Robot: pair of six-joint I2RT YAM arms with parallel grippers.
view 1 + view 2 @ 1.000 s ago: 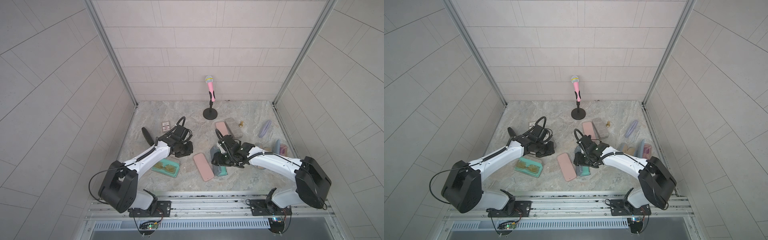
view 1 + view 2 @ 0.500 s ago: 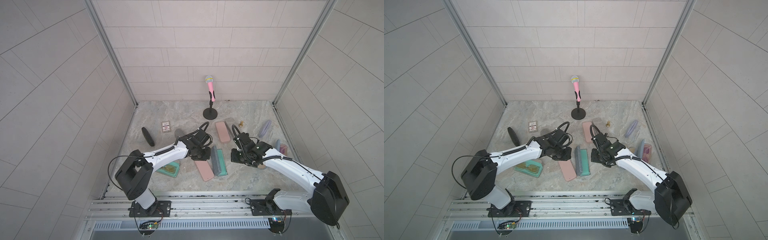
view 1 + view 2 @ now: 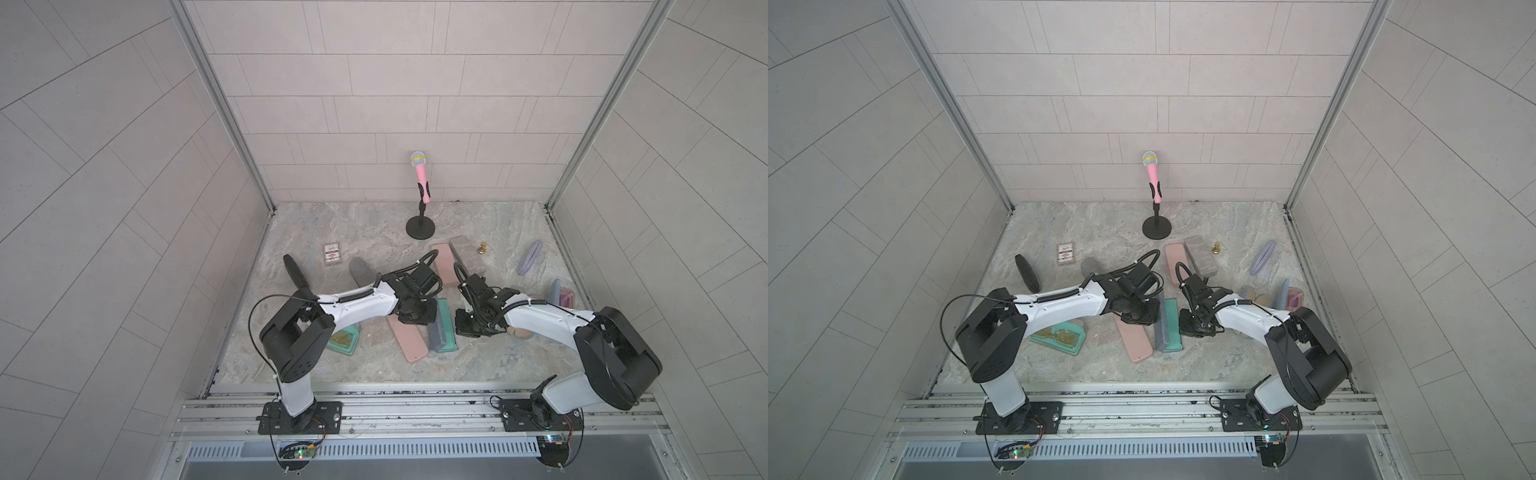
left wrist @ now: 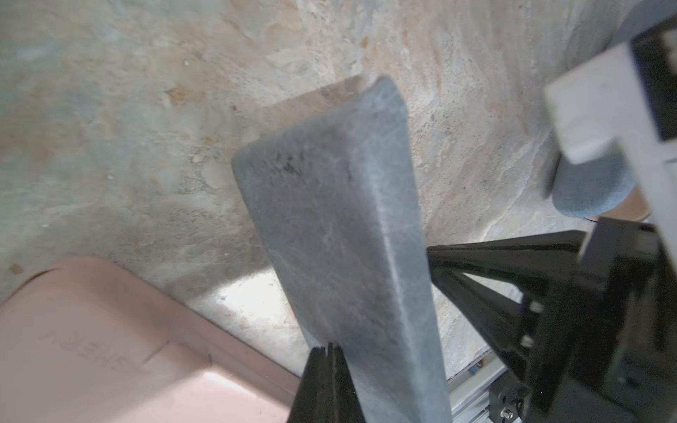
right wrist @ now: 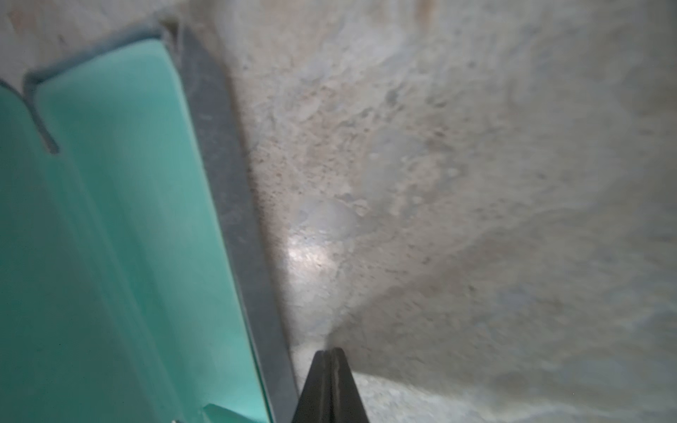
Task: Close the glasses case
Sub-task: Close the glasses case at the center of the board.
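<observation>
Mid-table, between both arms, glasses case is seen open: grey flap beside teal lining. L gripper is pressed together at flap edge. R gripper likewise, just beside case, nothing pinched.

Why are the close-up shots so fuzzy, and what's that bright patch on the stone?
Right wrist view: probably too close, teal lining smeared; the patch is glare on the table. Left wrist view: case fairly sharp, edges soft, glare too. Both top views: sharp, wall lines straight.
</observation>
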